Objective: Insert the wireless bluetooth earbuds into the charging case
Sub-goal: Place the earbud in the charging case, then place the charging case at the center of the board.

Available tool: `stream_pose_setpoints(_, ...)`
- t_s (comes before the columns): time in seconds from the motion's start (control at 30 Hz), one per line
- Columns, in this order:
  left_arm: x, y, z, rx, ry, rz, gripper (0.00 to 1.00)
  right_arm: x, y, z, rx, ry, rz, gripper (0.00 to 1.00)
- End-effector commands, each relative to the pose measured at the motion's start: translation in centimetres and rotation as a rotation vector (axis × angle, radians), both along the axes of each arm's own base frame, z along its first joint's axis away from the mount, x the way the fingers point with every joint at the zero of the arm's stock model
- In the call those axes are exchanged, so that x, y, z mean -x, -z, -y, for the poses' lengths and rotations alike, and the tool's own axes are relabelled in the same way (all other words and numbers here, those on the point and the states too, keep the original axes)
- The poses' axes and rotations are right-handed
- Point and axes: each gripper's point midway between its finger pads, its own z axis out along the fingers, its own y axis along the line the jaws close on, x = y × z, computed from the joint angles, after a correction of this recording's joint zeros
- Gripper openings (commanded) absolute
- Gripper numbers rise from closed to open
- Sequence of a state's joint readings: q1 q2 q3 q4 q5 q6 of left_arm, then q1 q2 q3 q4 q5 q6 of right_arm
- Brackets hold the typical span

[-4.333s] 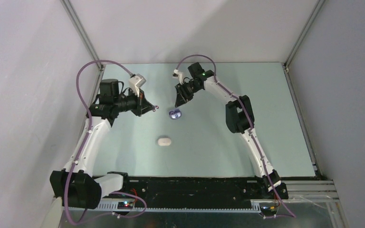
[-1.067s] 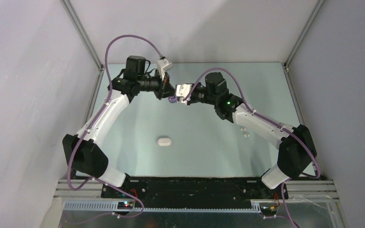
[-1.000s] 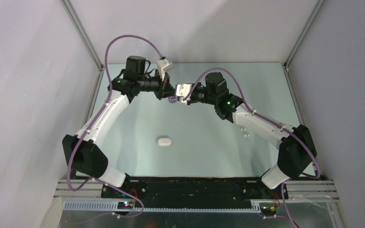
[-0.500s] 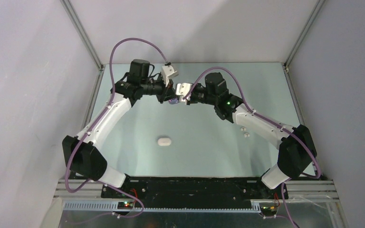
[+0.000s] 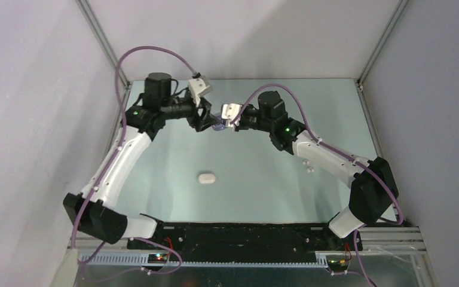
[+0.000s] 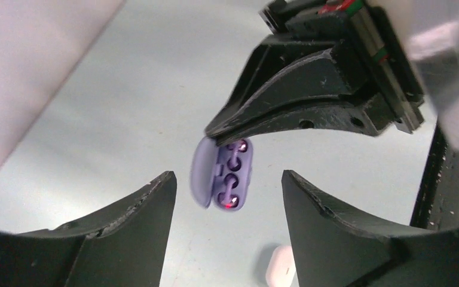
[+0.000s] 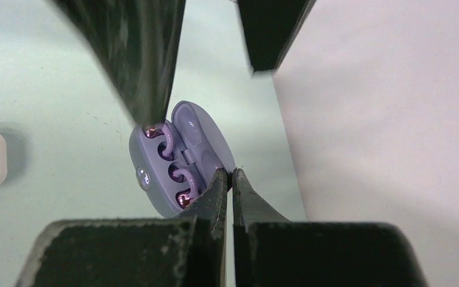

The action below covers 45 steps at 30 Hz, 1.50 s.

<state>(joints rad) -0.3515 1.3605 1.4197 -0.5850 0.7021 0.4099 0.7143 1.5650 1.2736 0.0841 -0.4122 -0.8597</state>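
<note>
The purple charging case [image 7: 155, 173] hangs lid-open above the table, and my right gripper [image 7: 228, 173] is shut on the edge of its lid. Two purple wireless bluetooth earbuds [image 7: 166, 142] [image 7: 183, 180] sit in its sockets. In the left wrist view the case [image 6: 224, 179] lies between the tips of my left gripper [image 6: 228, 174], which is open and touches nothing. From above, the left gripper [image 5: 206, 122] and the right gripper [image 5: 225, 124] meet at the case [image 5: 217, 127] near the table's far middle. Two white earbuds [image 5: 304, 162] [image 5: 311, 170] lie loose beside the right forearm.
A shut white case [image 5: 205, 177] lies on the table in the middle, below the grippers; it also shows in the left wrist view [image 6: 278, 272]. The pale wall [image 7: 394, 119] stands close behind the case. Frame posts rise at the far corners.
My left gripper has opened and drawn back a little to the left of the purple case, its arm swinging left. The right gripper has stayed shut on the case in the same place.
</note>
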Motion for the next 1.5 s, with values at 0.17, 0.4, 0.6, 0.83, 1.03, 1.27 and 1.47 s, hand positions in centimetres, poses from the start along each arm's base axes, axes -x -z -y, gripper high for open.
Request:
stream_pose_setpoints(0.17, -0.2, -3.9, -4.4, 0.124, -0.203, 0.112, 0.81, -1.3, -0.4, 3.3, -0.079, 0.139, -0.177, 0.0)
stream_pose_setpoints(0.4, -0.9, 1.6, -5.6, 0.133, -0.328, -0.025, 0.8, -1.3, 7.1, 8.3, -0.043, 0.342, -0.631, 0.0)
stream_pose_setpoints(0.6, -0.5, 3.9, -5.6, 0.124, -0.335, -0.076, 0.79, -1.6, 14.5, 13.6, 0.03, 0.503, -0.858, 0.0)
stream_pose_setpoints(0.83, -0.5, 5.8, -5.7, 0.117, -0.355, -0.122, 0.78, 0.2, 21.0, 15.4, 0.12, 0.59, -1.062, 0.0)
stream_pose_setpoints(1.03, -0.1, 6.5, -5.8, 0.122, -0.364, -0.143, 0.77, -0.1, 22.5, 15.5, 0.134, 0.612, -1.111, 0.12)
stream_pose_setpoints(1.27, 0.3, 6.7, -6.0, 0.095, -0.348, -0.131, 0.77, -0.8, 19.2, 15.6, 0.187, 0.49, -1.061, 0.42)
stream_pose_setpoints(1.47, 0.1, 7.0, -5.8, 0.105, -0.349, -0.141, 0.77, 1.5, 19.9, 14.5, 0.319, 0.289, -0.985, 0.8)
